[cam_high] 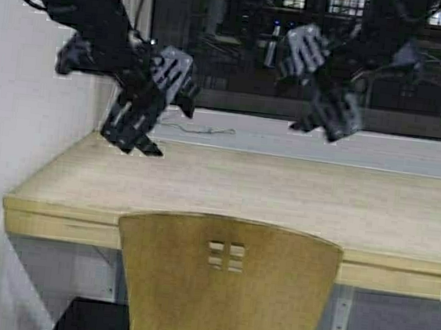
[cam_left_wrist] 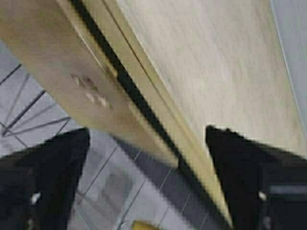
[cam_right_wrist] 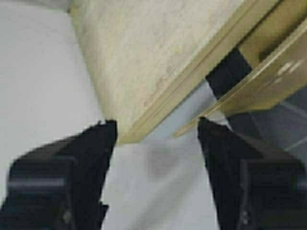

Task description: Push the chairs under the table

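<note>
The chair (cam_high: 226, 285) stands at the table's (cam_high: 226, 189) front edge, its back (cam_left_wrist: 72, 81) rising above the tabletop line; seat and legs are cut off from view. Above the table's left end hangs the left gripper (cam_high: 133, 136), fingers (cam_left_wrist: 53, 172) spread. Above its far side hangs the right gripper (cam_high: 324, 121), fingers (cam_right_wrist: 86, 158) apart, holding nothing.

The chair (cam_high: 226, 284) is cut off by the bottom edge of the high view, so its seat and legs do not show, and its back hides the middle of the counter (cam_high: 372, 220) front edge. The counter runs out past the right edge. A thin thing (cam_high: 200, 130) on the sill, upper centre, is too small to tell.
</note>
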